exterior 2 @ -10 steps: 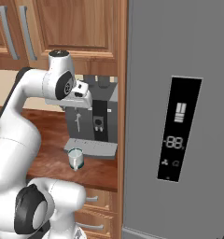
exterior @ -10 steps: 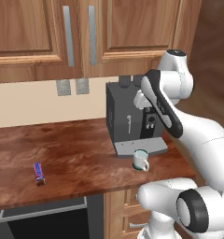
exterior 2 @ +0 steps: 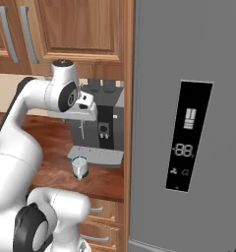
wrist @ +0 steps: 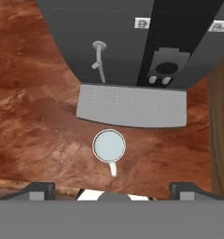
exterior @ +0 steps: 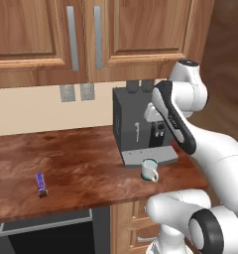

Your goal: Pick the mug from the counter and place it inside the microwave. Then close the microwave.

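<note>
The white mug (exterior: 149,170) with a pale teal inside stands upright on the reddish-brown counter (exterior: 81,168), just in front of the coffee machine's drip tray. It also shows near the counter's front edge as the mug (exterior 2: 79,167). Seen from above, the mug (wrist: 109,145) has its handle pointing toward the camera. My gripper (wrist: 112,189) hangs well above it, open, its fingertips (wrist: 39,189) wide apart with nothing between them. The hand (exterior: 151,112) hovers in front of the coffee machine's upper half. The microwave is out of view.
A dark grey coffee machine (exterior: 136,126) stands at the back of the counter, its grey drip tray (wrist: 132,106) right behind the mug. A small wrapped bar (exterior: 40,183) lies far left. A grey fridge (exterior 2: 189,123) walls off the right side. Wooden cabinets (exterior: 91,34) hang overhead.
My hand has dropped a little lower in front of the coffee machine. The mug has stayed where it was.
</note>
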